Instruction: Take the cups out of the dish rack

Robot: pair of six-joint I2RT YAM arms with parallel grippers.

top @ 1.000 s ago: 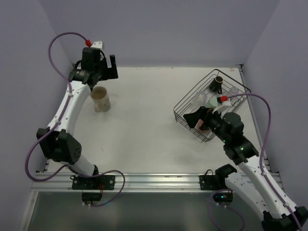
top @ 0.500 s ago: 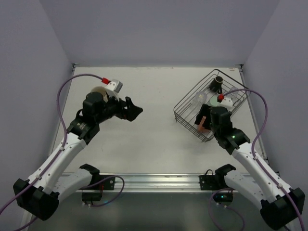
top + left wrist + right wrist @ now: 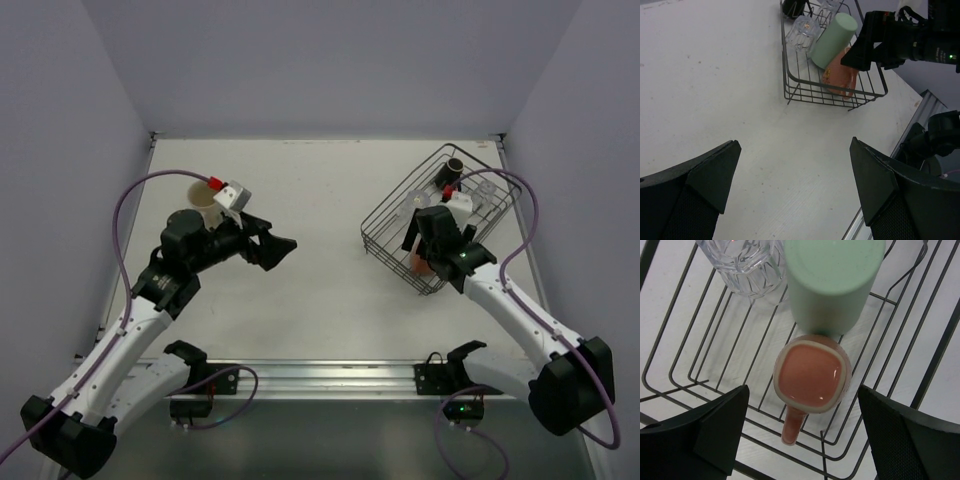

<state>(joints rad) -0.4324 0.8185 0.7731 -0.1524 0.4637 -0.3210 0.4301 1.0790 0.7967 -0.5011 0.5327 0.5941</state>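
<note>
Evidently early in the job, one cup was out and five were left to go: a beige mug (image 3: 203, 192) stood upright on the table (image 3: 320, 190) at the far left, well apart from the dish rack (image 3: 380, 225), which sat askew near the right wall. Inside the black wire rack were a pink cup (image 3: 811, 371), upside down with its handle toward the rack's near edge, a mint green tumbler (image 3: 832, 280) leaning just beside it (whether the two touched could not be told), a clear glass (image 3: 747, 262) with cut facets, another clear glass, and a small dark mug (image 3: 452, 170) in the far corner.

The right gripper (image 3: 428, 232) hung directly over the pink cup, jaws spread to either side of it and grasping nothing; that cup looked the likeliest next to be lifted. The left gripper (image 3: 795, 167), likewise spread wide and empty, hovered above bare table left of centre, pointed toward the rack.

The pink cup appeared glossy, its base squarish with rounded corners and a pale edge. Its single stubby handle rested on the wires.
</note>
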